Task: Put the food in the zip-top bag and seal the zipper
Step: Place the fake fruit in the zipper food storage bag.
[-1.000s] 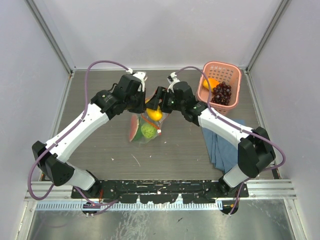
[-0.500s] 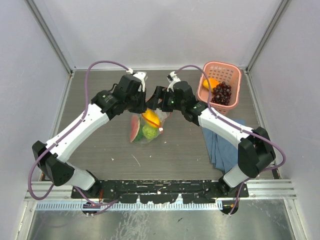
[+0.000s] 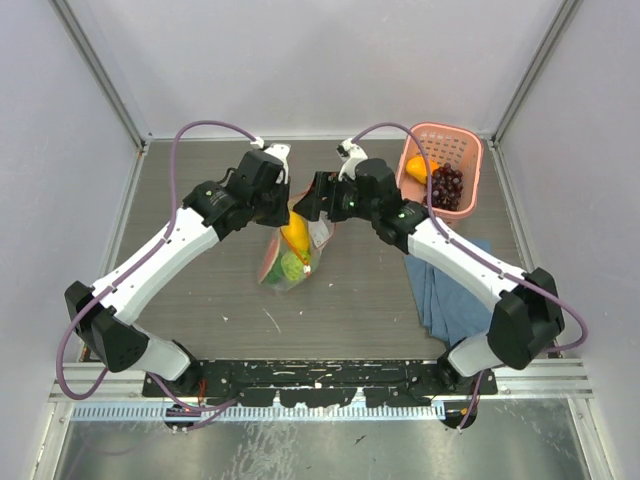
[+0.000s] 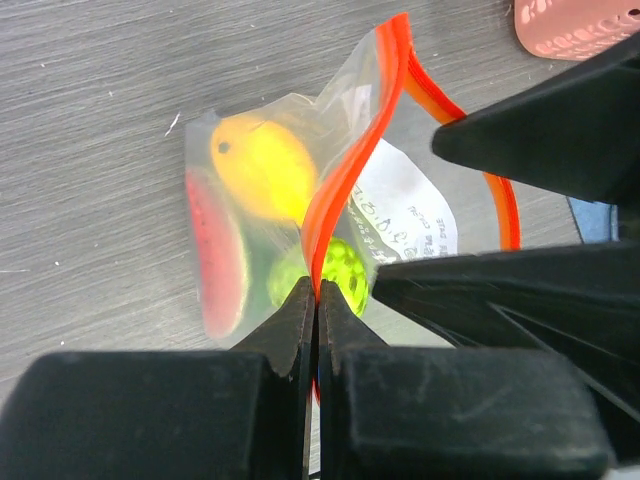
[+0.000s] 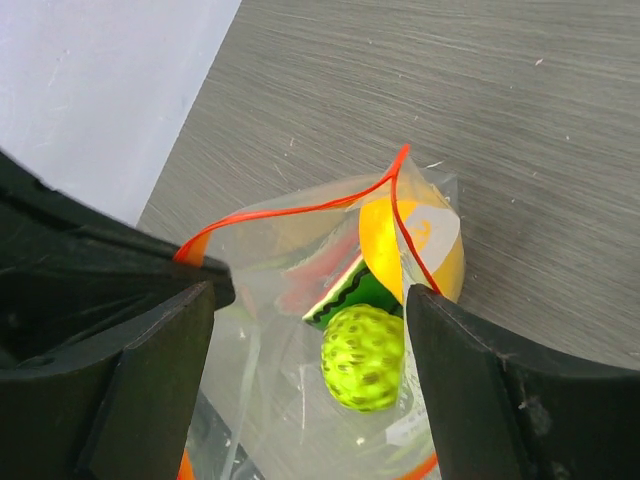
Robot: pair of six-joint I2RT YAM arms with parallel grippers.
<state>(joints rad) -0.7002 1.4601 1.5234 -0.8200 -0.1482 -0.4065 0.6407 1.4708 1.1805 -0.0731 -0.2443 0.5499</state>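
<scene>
The clear zip-top bag [image 3: 292, 255] hangs at table centre with its mouth up. My left gripper [image 3: 288, 205] is shut on the red-orange zipper [image 4: 345, 190] in the left wrist view, jaws [image 4: 317, 292] pinching the strip. Inside the bag are an orange-yellow fruit [image 4: 262, 165], a green round fruit [image 5: 365, 355] and a red watermelon slice [image 4: 213, 255]. My right gripper [image 5: 312, 295] is open, its fingers [image 5: 500, 390] spread over the bag's open mouth, one touching the strip's far side. It is beside the left gripper in the top view [image 3: 314, 207]. Another orange fruit [image 3: 422, 168] and the purple grapes [image 3: 446, 185] lie in the basket.
The pink basket [image 3: 470, 150] stands at the back right, close to my right arm. A folded blue cloth [image 3: 445, 290] lies under the right forearm. Grey walls and metal rails enclose the table on three sides.
The orange-yellow fruit has gone from my right gripper down into the bag. The right gripper has opened and drawn back a little above the mouth. The left gripper keeps its hold.
</scene>
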